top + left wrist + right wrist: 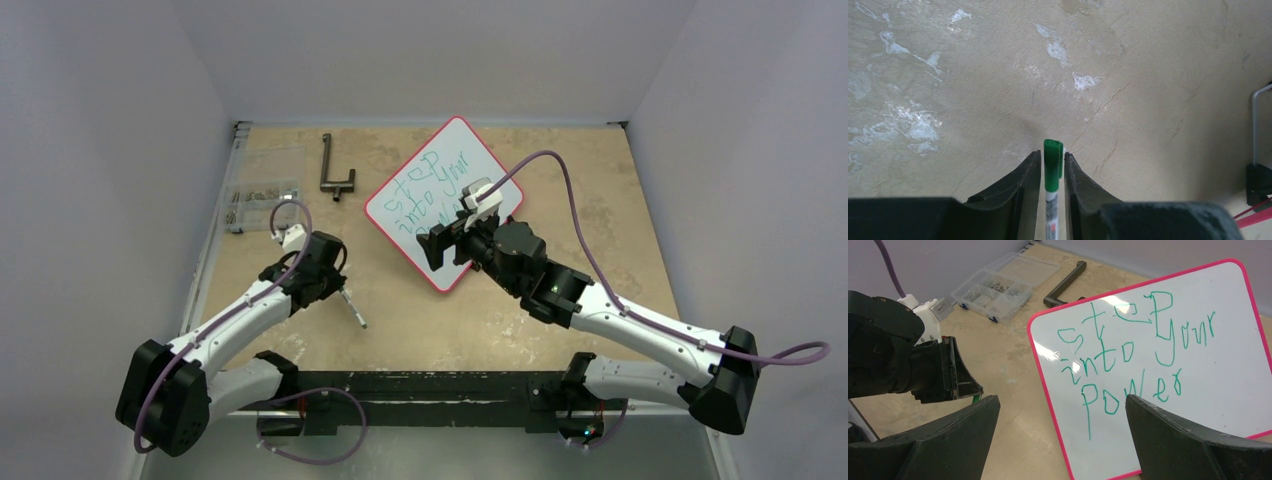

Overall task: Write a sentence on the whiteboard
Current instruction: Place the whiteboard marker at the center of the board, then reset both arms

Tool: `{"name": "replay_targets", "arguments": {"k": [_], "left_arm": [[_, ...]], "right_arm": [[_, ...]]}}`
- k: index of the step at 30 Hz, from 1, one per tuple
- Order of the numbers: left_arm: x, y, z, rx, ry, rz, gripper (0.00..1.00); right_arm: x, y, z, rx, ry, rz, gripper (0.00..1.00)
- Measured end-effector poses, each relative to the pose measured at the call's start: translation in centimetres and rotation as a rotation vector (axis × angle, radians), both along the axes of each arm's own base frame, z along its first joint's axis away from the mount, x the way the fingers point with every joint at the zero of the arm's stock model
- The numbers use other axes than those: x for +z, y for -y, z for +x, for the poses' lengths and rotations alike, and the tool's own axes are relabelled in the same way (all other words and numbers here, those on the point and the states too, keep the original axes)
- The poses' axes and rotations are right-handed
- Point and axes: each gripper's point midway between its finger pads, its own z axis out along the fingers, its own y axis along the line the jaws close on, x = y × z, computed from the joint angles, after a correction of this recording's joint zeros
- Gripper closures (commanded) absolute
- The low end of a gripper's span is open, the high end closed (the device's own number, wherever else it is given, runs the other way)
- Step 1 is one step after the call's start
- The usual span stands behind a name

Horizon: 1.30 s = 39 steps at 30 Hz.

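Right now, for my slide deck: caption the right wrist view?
Whiteboard bearing green sentence "step into your power", between open jaws of the right gripper.

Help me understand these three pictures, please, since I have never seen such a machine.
A left arm and a right arm, white-and-black robots, are bolted at the near edge of a beige table. One picture looks down from above; the others come from a camera on each wrist. On the table lie a red-rimmed white whiteboard bearing the green handwritten sentence "step into your power", a clear plastic parts box and a dark metal handle. The left arm's fingers flank a green-capped marker; whether they grip it is unclear. The right arm's fingers stand wide open by the whiteboard, holding nothing.
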Motion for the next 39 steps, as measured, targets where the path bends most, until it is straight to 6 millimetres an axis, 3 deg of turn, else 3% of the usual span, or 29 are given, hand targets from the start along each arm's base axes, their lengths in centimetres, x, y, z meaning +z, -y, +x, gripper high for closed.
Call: {"name": "replay_targets", "arguments": {"k": [6, 12, 16, 21, 25, 29, 33, 39], "left_arm": [[0.0, 0.0, -0.1, -0.019, -0.005, 0.010, 0.48], [1.4, 0.0, -0.3, -0.047, -0.001, 0.019, 0.39], [4.9, 0.0, 0.1, -0.086, 0.071, 0.019, 0.31], [11.5, -0.4, 0.5, -0.145, 0.255, 0.020, 0.19], [16.8, -0.7, 0.6, -0.208, 0.381, 0.042, 0.14], [21.0, -0.5, 0.5, -0.280, 0.467, 0.063, 0.10], [23.5, 0.0, -0.1, -0.372, 0.537, 0.075, 0.07], [25.0, 0.2, -0.7, -0.470, 0.603, 0.126, 0.00]], "right_arm": [[-0.1, 0.0, 0.0, -0.001, -0.006, -0.001, 0.01], [-0.1, 0.0, 0.0, -0.001, -0.006, -0.003, 0.01], [0.4, 0.2, -0.1, -0.001, -0.002, 0.003, 0.01], [2.4, 1.1, -0.8, -0.003, 0.025, 0.055, 0.01], [4.4, 2.0, -1.5, -0.007, 0.040, 0.130, 0.01], [5.7, 2.9, -1.7, -0.032, 0.042, 0.179, 0.01], [5.4, 3.7, -2.1, -0.044, 0.027, 0.176, 0.01], [3.8, 5.8, -3.5, -0.063, -0.016, 0.200, 0.01]]}}
